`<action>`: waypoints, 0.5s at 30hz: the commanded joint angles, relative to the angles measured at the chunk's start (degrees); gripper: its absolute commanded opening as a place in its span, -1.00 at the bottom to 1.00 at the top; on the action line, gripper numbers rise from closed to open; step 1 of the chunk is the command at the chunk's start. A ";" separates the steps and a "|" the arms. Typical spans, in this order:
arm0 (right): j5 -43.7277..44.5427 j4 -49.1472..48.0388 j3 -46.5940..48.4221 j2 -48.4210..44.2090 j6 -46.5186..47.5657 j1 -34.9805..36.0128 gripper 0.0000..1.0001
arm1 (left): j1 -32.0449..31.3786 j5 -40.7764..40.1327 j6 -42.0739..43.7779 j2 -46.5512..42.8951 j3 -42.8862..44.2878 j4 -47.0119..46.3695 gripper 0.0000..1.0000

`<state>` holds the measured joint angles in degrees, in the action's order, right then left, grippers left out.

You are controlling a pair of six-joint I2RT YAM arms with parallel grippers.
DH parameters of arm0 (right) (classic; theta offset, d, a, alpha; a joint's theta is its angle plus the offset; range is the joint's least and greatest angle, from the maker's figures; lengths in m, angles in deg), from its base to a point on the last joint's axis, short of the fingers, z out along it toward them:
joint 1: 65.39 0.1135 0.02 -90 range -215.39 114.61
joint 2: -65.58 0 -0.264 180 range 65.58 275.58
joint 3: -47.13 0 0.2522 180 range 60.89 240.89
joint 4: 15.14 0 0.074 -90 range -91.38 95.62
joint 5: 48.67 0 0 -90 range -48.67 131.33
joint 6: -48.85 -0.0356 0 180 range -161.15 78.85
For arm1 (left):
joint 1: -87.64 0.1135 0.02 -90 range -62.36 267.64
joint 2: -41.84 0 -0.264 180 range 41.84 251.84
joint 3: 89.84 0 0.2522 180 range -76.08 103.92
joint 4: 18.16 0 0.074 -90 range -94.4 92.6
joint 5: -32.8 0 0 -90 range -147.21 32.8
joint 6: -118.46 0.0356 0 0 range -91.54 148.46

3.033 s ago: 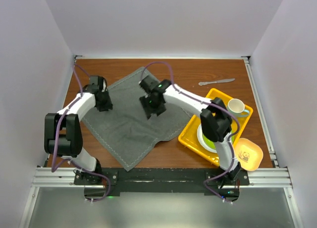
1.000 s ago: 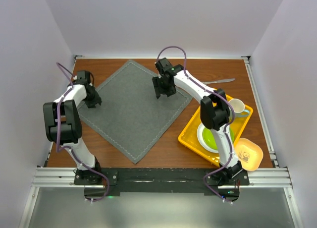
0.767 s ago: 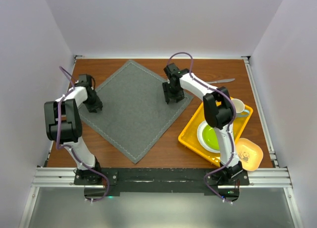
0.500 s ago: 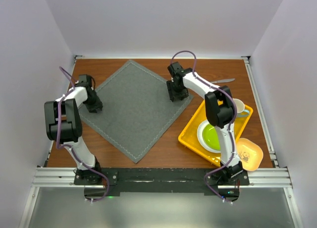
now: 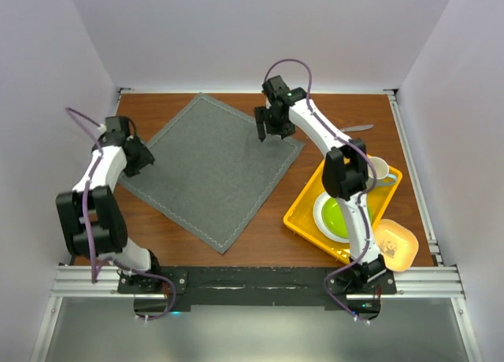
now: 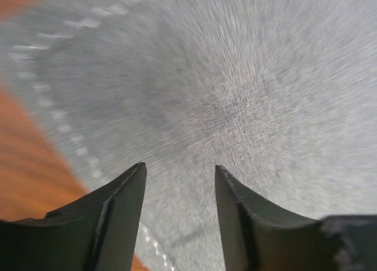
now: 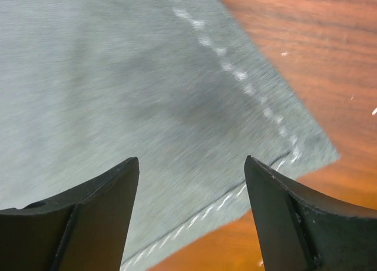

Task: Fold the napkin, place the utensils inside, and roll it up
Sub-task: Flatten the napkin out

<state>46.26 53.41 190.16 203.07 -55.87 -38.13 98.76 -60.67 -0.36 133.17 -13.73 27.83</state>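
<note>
The dark grey napkin (image 5: 213, 169) lies spread flat as a diamond on the wooden table. My left gripper (image 5: 142, 159) hangs open just above its left corner. In the left wrist view the gripper (image 6: 179, 165) has nothing between its fingers, with the napkin (image 6: 235, 94) below. Over the napkin's right corner my right gripper (image 5: 262, 134) is open too. The right wrist view shows the empty gripper (image 7: 191, 159) above the stitched napkin edge (image 7: 118, 76). One silvery utensil (image 5: 358, 128) lies at the back right, partly behind the right arm.
A yellow tray (image 5: 303, 212) at the right holds a green plate (image 5: 335, 218) and a white mug (image 5: 376, 171). A yellow bowl (image 5: 396, 244) sits beside it near the front edge. White walls close in the table on three sides.
The napkin went from rumpled to flat. Both grippers have opened wider, the left drawing back to the left, the right toward the rear.
</note>
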 commanded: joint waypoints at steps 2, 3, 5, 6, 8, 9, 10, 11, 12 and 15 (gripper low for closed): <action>-10.20 1.92 -6.03 -20.37 -4.00 4.89 0.61 | 8.56 -1.29 -2.56 -9.93 -5.38 -5.05 0.17; -10.99 1.21 -9.70 -22.07 -3.91 6.64 0.62 | 11.10 -0.93 -1.60 -10.29 -6.87 -5.68 0.17; -13.53 0.76 -12.02 -24.71 -3.56 8.15 0.62 | 13.75 -1.11 -0.28 -10.30 -7.41 -6.82 0.17; -14.24 0.85 -12.64 -26.47 -3.39 9.02 0.62 | 16.02 -1.02 1.29 -10.38 -7.76 -7.70 0.17; -15.91 1.29 -14.57 -27.97 -2.68 9.47 0.62 | 17.97 0.03 3.06 -10.38 -8.73 -11.63 0.19; -16.09 1.03 -15.53 -29.63 -2.51 9.47 0.62 | 19.54 0.65 4.20 -10.29 -9.86 -12.97 0.30; -16.18 0.77 -17.46 -30.43 -2.42 9.47 0.62 | 20.34 3.00 4.82 -10.12 -10.66 -14.63 0.36; -16.00 0.24 -18.35 -31.14 -2.07 9.47 0.62 | 20.70 3.46 5.61 -9.60 -11.36 -17.78 0.42; -16.35 -0.20 -19.14 -31.93 -1.98 9.38 0.62 | 20.96 4.68 7.27 -9.07 -12.33 -18.77 0.42; -18.20 -0.91 -21.16 -33.43 -2.07 9.47 0.62 | 21.23 5.57 11.06 -5.56 -12.69 -20.01 0.27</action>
<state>31.00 53.23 171.98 170.15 -58.15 -27.35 119.48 -58.64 4.10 124.23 -25.49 15.09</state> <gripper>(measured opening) 0.808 0.688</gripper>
